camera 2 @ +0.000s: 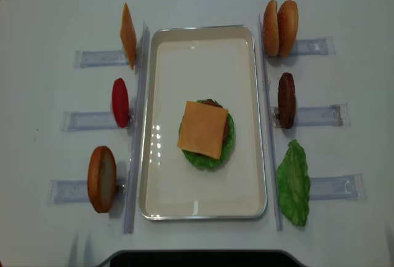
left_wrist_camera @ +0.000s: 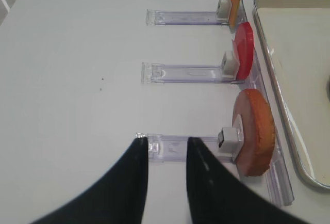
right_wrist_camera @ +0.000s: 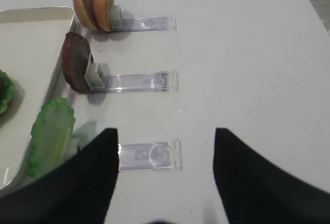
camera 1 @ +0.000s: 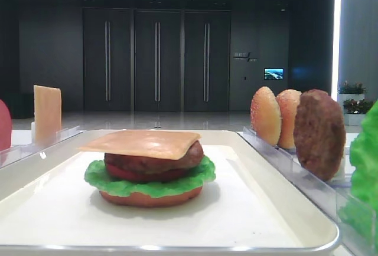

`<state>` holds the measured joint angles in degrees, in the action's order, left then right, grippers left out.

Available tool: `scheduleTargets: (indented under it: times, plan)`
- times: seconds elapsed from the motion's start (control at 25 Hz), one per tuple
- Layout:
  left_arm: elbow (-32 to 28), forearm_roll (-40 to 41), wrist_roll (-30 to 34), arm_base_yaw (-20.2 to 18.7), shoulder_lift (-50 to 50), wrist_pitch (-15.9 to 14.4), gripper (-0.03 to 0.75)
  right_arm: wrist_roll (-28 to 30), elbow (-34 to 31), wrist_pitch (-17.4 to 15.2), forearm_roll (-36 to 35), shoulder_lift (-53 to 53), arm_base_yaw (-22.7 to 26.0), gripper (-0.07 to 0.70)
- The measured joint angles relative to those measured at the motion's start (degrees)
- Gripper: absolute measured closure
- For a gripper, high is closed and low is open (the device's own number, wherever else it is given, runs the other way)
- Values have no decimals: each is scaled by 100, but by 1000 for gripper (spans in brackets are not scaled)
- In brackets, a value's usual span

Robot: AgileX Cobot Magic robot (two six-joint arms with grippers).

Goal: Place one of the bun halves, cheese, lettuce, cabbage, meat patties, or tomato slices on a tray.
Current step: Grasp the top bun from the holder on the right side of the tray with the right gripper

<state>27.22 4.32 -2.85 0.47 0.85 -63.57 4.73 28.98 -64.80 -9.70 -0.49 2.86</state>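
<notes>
Cheese (camera 2: 202, 129) topping stack, white tray (camera 2: 161, 175)

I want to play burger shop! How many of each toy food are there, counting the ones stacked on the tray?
Bun halves: 4
Cheese slices: 2
Lettuce leaves: 2
Meat patties: 2
Tomato slices: 2
Total: 12
</notes>
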Motion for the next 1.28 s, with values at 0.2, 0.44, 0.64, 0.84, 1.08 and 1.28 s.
scheduleTargets:
  times: [0.2, 0.44, 0.64, 0.84, 1.08, 1.28]
  plan:
    - [0, 0, 0, 0, 0, 0, 555, -249, 194, 460, -18, 973, 0, 262]
    - [0, 0, 0, 0, 0, -5, 634, -183, 1494, 1448, 14, 4708, 0, 278]
    - [0, 0, 0, 0, 0, -5, 687, -131, 3069, 1319, 305, 7477, 0, 298]
    - [0, 0, 0, 0, 0, -5, 704, -131, 4359, 1081, 541, 9096, 0, 302]
    - [0, 0, 0, 0, 0, -5, 713, -194, 5486, 773, 699, 9983, -239, 303]
    - [0, 0, 0, 0, 0, -5, 715, -826, 6076, 615, 1040, 10298, -1271, 303]
